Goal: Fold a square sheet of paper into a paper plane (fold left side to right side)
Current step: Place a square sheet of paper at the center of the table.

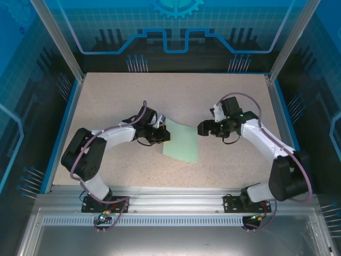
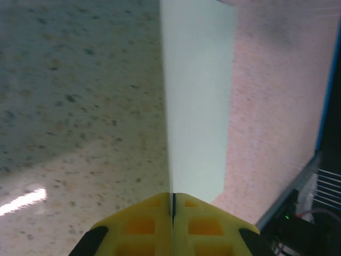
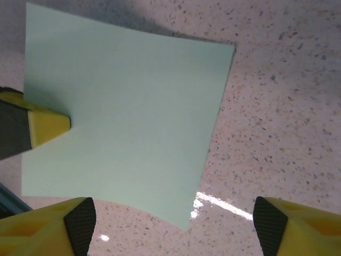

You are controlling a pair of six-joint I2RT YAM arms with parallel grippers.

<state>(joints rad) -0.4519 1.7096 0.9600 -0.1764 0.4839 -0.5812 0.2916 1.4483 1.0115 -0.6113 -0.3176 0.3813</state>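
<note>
the thin pale mint-green square sheet of paper (image 1: 181, 141) lies mid-way on the speckled beige table (image 1: 106, 96), between the arms. the left gripper (image 2: 173, 198) is pinched tight on its left edge, while the right gripper (image 3: 173, 221) hangs wide open with nothing in it. my worry: with just one pinch point the sheet could swivel or buckle mid-fold, so the edges land crooked.

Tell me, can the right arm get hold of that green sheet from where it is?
Probably yes. The right gripper stands open just at the near edge of the green sheet, with nothing between them. The left gripper is shut on the opposite edge and leaves that side free.
</note>
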